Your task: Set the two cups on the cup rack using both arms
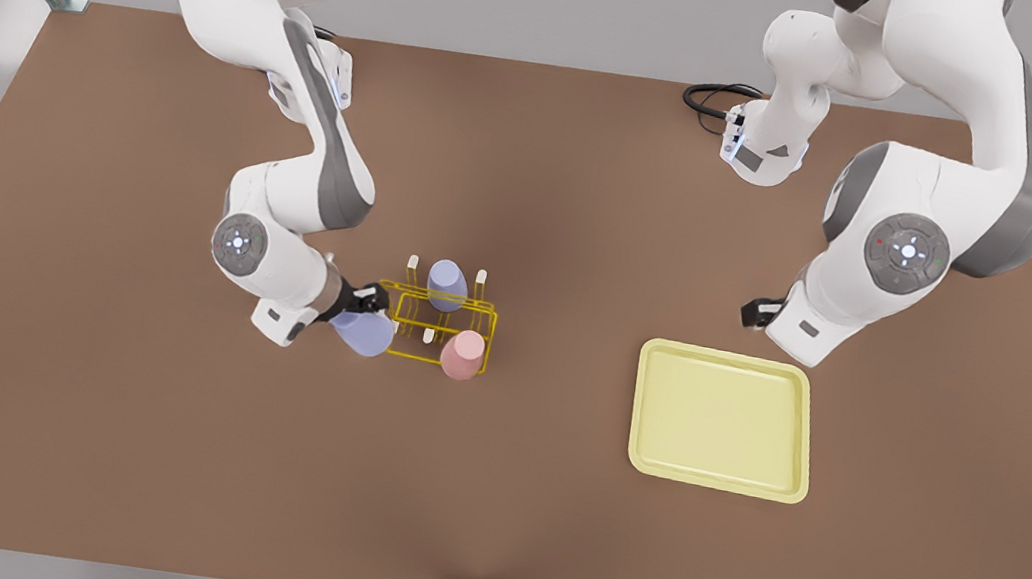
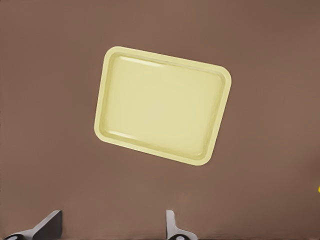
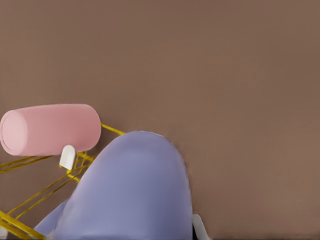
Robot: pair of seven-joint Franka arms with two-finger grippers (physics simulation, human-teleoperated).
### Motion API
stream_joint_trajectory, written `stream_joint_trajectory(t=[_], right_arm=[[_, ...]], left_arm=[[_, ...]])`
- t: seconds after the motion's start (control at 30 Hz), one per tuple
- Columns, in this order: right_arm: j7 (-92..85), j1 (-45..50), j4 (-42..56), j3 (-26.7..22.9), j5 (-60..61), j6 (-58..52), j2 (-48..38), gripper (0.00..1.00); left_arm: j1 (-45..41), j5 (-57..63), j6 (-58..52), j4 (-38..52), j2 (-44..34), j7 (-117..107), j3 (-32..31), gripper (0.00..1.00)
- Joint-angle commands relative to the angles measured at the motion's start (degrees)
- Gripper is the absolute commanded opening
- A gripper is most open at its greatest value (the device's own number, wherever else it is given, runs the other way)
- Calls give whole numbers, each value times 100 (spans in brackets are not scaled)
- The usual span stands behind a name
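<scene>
On the front view's left, my right gripper (image 1: pixel 365 301) is shut on a pale lavender cup (image 1: pixel 363 331), held tilted at the near-left corner of the yellow wire cup rack (image 1: pixel 414 295). The right wrist view shows this cup (image 3: pixel 135 190) up close over the rack's wires (image 3: pixel 30 197). A salmon pink cup (image 1: pixel 464 355) sits on a peg at the rack's near-right corner, lying sideways in the wrist view (image 3: pixel 50 129). A second lavender cup (image 1: pixel 447 284) stands on a back peg. My left gripper (image 1: pixel 760 312) waits open and empty (image 2: pixel 114 214) beyond the tray.
A pale-yellow rimmed tray (image 1: pixel 722 419) lies flat on the brown table at the front view's right, also under the left wrist camera (image 2: pixel 162 105). A black cable (image 1: pixel 709 100) loops near the far edge. Metal frame posts stand at the table's corners.
</scene>
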Motion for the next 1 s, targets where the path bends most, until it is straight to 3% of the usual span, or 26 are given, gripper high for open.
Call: stream_joint_trajectory(t=[0.0,0.33,0.4,0.6,0.67,0.73,0.83,0.87,0.97], right_arm=[[-204,9,17,3,-11,-378,18,81],[-213,71,122,109,7,-475,185,81],[-204,62,122,109,15,-475,185,100],[-108,133,614,117,86,-694,273,100],[-37,45,1106,74,-20,-1134,273,100],[-37,-17,1826,-5,-1012,-2046,177,100],[-282,-447,2653,-972,-1970,-3260,10,100],[-757,-922,3093,-999,-1971,-3919,1,100],[-1549,-1379,2681,-999,-2102,-3982,-737,100]], left_arm=[[2,53,-306,0,5,2742,-2,100],[11,62,-280,0,110,2724,7,100],[11,62,-280,0,110,2724,7,100],[-7,79,-271,0,137,2716,-2,100],[2,70,-280,9,128,2716,-2,100],[2,70,-271,9,128,2716,-2,100],[2,70,-271,9,128,2716,-2,100],[2,70,-271,9,128,2716,7,100],[2,62,-271,17,128,2724,-2,100]])
